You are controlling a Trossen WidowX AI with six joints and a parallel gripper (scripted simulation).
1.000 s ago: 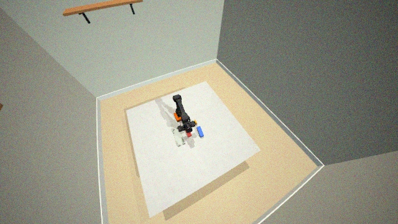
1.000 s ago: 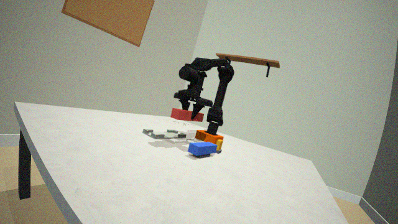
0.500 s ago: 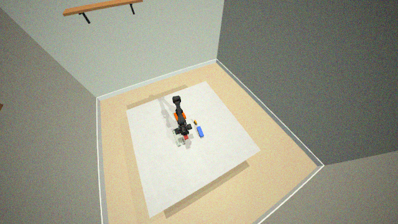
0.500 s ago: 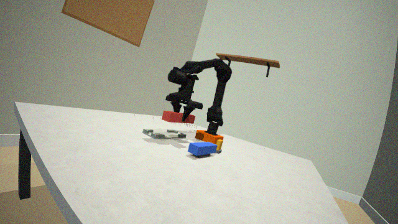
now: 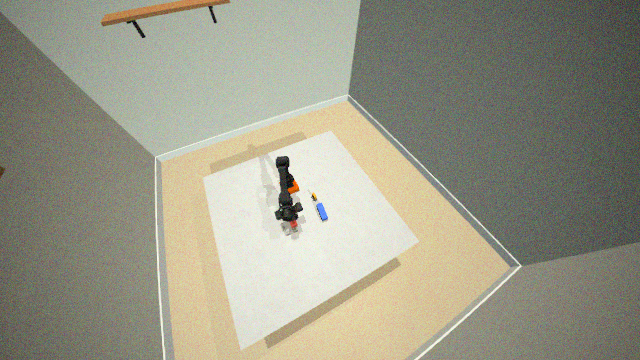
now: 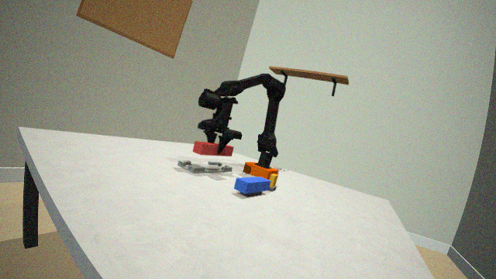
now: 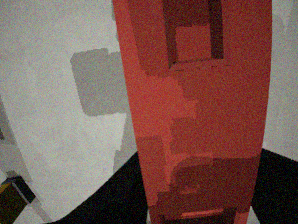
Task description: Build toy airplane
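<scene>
The red fuselage (image 5: 293,224) (image 6: 202,148) (image 7: 220,110) hangs roughly level in the air, with a rectangular socket in its top and another recess near its lower end in the wrist view. My gripper (image 5: 291,219) (image 6: 215,147) (image 7: 187,149) is shut on it, one finger on each side. The grey jig (image 6: 197,170) lies on the table below the fuselage, with a gap between them; the arm partly hides it in the top view. The blue wing (image 5: 322,211) (image 6: 252,185) lies beside the jig. The yellow tail fin (image 5: 314,196) (image 6: 273,180) (image 7: 7,196) lies near the wing's end, with a dark part.
An orange block (image 5: 293,187) (image 6: 260,170) is at the foot of the black arm, close to the tail fin. The pale table top (image 5: 320,280) (image 6: 194,240) carries everything. A wooden shelf (image 5: 165,11) (image 6: 314,74) is on the wall behind.
</scene>
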